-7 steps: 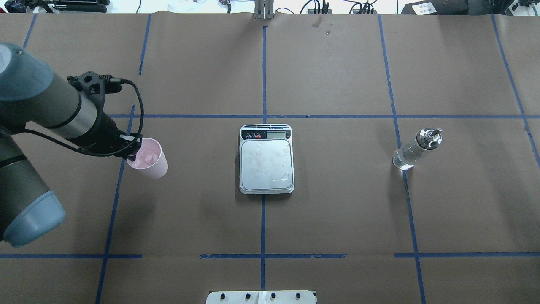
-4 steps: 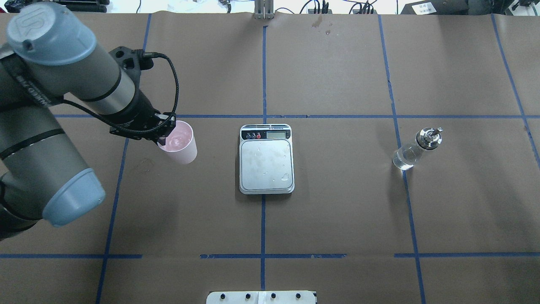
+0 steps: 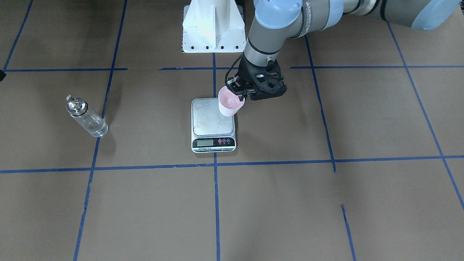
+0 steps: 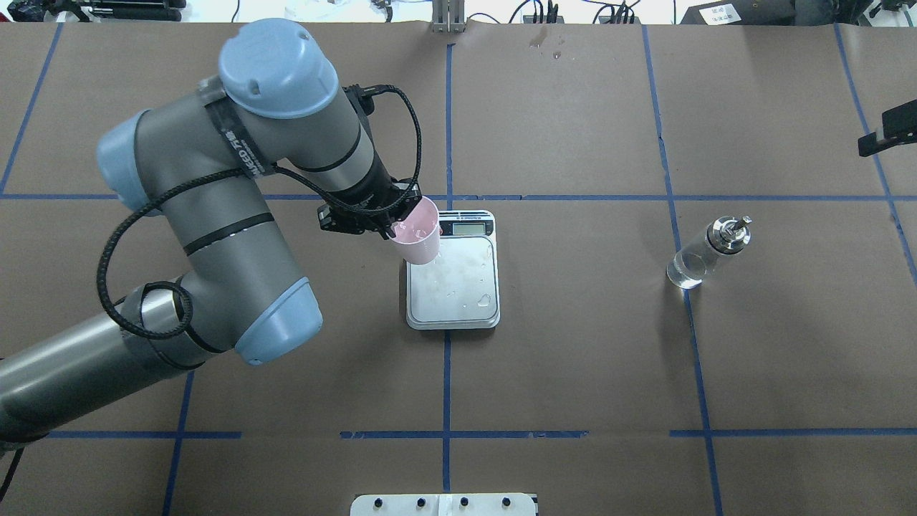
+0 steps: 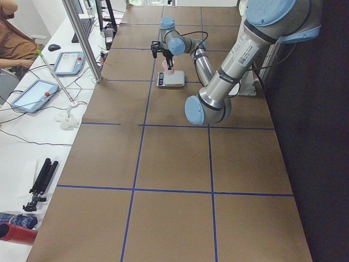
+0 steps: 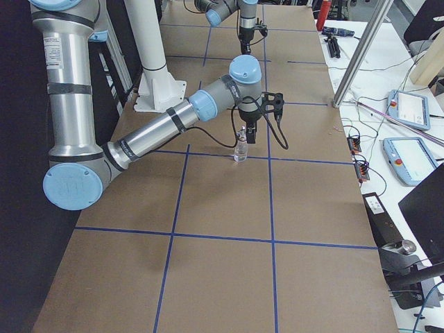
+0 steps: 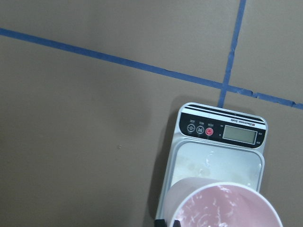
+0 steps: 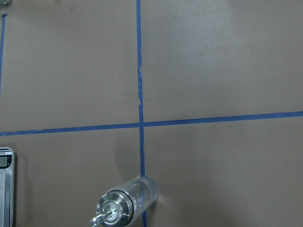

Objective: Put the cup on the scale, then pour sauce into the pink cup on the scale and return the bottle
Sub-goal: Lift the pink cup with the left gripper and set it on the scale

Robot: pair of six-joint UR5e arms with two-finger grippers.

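Overhead exterior: cup (image 4: 417,236) (pink) over scale (image 4: 458,290)

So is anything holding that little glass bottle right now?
No, the bottle stands by itself on the brown table, with no end effector touching it.

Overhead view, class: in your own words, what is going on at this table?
The left gripper is clamped on the rim of a small pale pink plastic cup, holding it over the left side of the flat silver-topped kitchen scale. The cup looks not yet set down. The small clear glass bottle with a silver pourer cap stands untouched to the robot's right, and the right gripper hovers well off to its right.
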